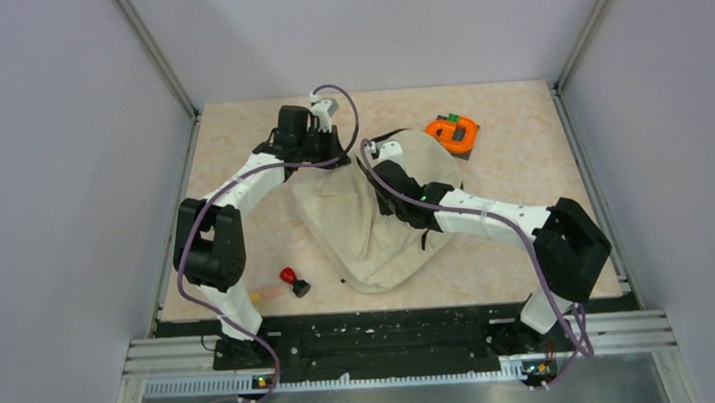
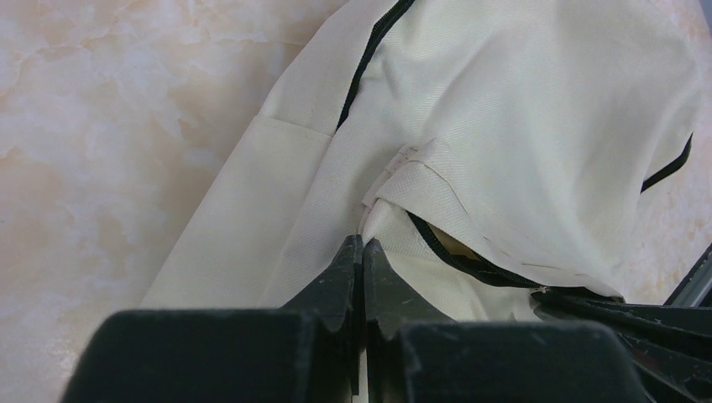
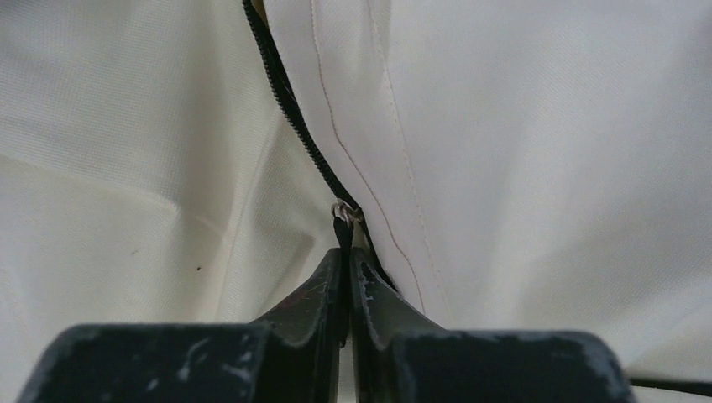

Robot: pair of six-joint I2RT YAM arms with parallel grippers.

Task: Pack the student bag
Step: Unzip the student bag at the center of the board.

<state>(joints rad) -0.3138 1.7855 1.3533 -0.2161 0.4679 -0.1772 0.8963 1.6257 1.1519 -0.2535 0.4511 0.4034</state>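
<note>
Pinches a fold of the student bag [image 2: 520, 109] in the left gripper [image 2: 362, 248], jaws fully together, with cloth spreading ahead and right of the tips. Nips the zipper pull [image 3: 343, 231] in the right gripper [image 3: 346, 260], jaws all but closed on it. Looks along the zipper track [image 3: 285, 92], straight ahead and leaning left. Likely calls for a right-arm pull along that line.

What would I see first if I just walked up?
The big cream student bag lies in the middle of the table. The right fingers pinch its black zipper pull, and the left fingers pinch its cloth. An orange object sits at the far right.
</note>
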